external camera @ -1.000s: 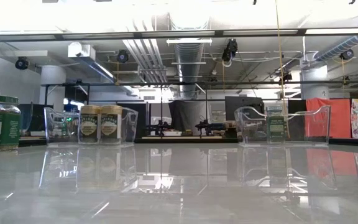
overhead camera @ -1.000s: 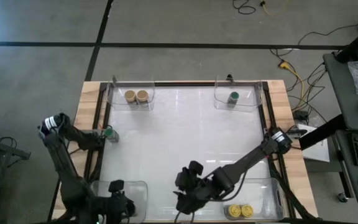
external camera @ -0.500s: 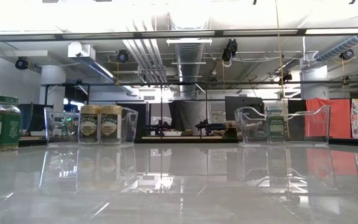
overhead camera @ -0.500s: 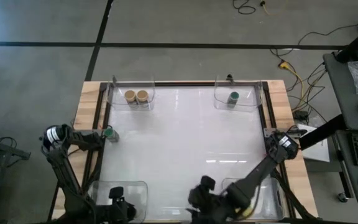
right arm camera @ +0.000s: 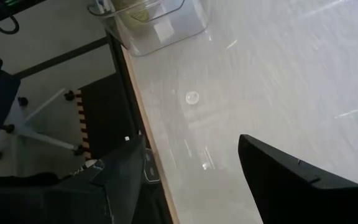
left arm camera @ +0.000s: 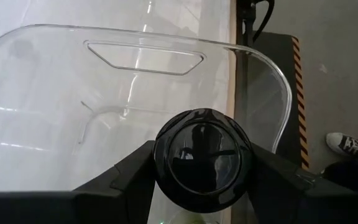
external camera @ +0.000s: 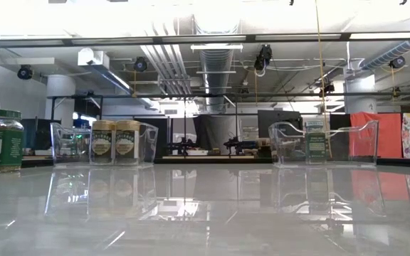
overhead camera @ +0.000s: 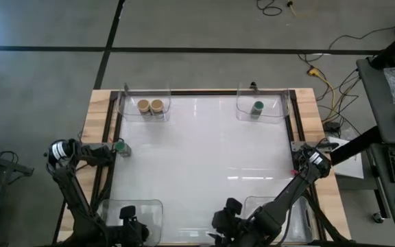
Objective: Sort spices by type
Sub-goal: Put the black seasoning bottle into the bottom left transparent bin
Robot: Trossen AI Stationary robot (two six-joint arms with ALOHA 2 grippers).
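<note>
left arm [overhead camera: 70, 180]: dark jointed links, white-banded cuff at the elbow
right arm [overhead camera: 295, 186]: dark links, white-banded cuff, small red spot
right gripper [right arm camera: 191, 186]: two flat matte black fingers

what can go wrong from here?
Loose green-lidded jar stands at the table's left edge beside the left arm; a swing may knock it off. Left gripper holds the black-lidded jar over a clear tub, near its wall; a release might clip it. Right gripper waits open.
</note>
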